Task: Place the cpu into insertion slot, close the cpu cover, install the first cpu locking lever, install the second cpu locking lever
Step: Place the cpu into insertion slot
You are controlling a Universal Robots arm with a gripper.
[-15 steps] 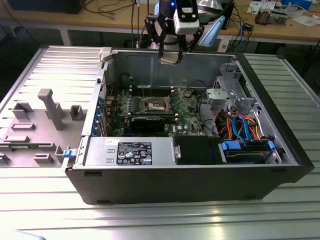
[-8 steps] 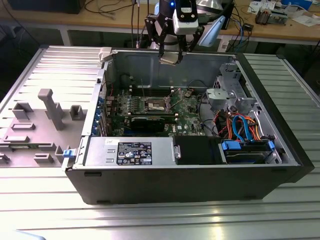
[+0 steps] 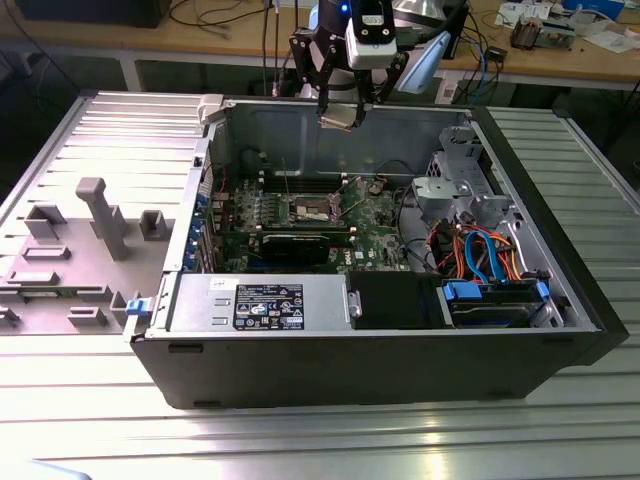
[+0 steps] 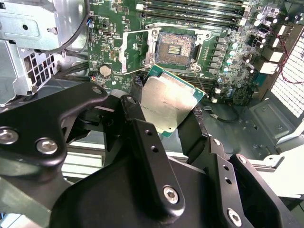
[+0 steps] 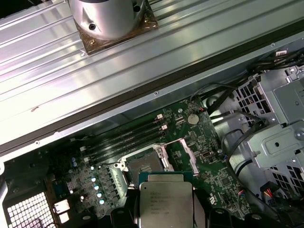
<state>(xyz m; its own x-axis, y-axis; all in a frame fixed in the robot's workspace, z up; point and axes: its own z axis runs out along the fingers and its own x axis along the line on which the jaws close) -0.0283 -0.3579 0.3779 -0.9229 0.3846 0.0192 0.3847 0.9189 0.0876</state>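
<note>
The cpu (image 4: 168,99) is held clamped by the gripper (image 4: 161,114), whose black fingers (image 4: 189,128) are pressed against two opposite edges of the chip. The chip's dull metal top is left uncovered, and a thin green edge is seen around it. The cpu is carried in the air, apart from the insertion slot (image 4: 175,47) and not yet seated in it. In the exterior view it is seen well above the slot, near the upper edge of the open computer case (image 3: 400,360).

The insertion slot is left bare, so that its square contact field is exposed inside the silver rim. The cpu cover (image 4: 129,47) is swung open and is seen just beside the slot, at one of its edges. The locking levers are free, not latched.

The slot is set in the green motherboard (image 4: 107,35). The long memory slots (image 4: 190,7) are found just beside the insertion slot, on the side away from the cpu. A round coin battery (image 4: 105,70) is seen near the slot, beyond the open cover, and a grey metal drive cage (image 4: 23,42) is placed farther from the slot on that same side. In the exterior view a power supply (image 3: 260,300) with a dark label is seen well apart from the slot, against the case wall
</note>
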